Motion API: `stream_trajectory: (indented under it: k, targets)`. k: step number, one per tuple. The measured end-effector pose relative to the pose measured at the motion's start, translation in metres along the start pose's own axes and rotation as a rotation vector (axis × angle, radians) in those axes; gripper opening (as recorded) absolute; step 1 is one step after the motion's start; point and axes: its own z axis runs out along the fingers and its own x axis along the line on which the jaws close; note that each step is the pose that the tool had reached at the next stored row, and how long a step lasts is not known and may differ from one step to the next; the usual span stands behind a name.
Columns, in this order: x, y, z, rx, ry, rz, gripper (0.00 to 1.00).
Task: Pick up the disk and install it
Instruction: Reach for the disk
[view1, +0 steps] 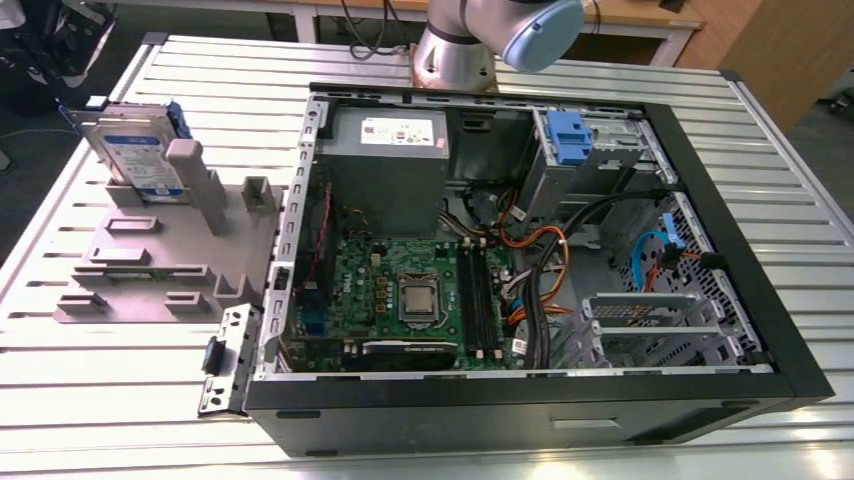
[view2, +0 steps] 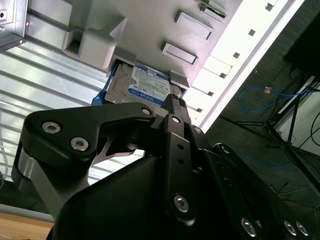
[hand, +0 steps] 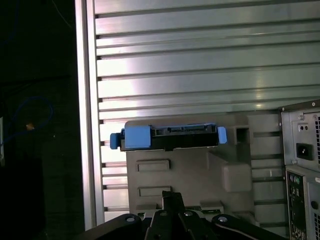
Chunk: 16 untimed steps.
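This is step 1, the pick-up, and the disk is not yet lifted. In the exterior view the disk (view1: 140, 150) stands on its edge in the grey holder (view1: 134, 275) at the upper left of the frame. The open computer case (view1: 534, 415) is to its right, and the arm (view1: 494, 40) is at the top middle.

In the first wrist view the gripper (hand: 170, 202) sits at the bottom middle, apart from the disk — it holds nothing. It is pressed together. A grab would need it lined up over that thin blue top edge.
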Motion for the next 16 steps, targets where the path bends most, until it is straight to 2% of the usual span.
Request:
stream_trajectory:
  k: [4,11,16]
  targets:
    - [0.0018,0.0019,0.0007,-0.0002,-0.0002,0.0,0.11]
    - [0.0045,0.0176,0.0034,0.0,-0.0001,0.0,0.11]
    - [0.0053,0.023,0.0053,0.0008,0.0008,-0.021,0.11]
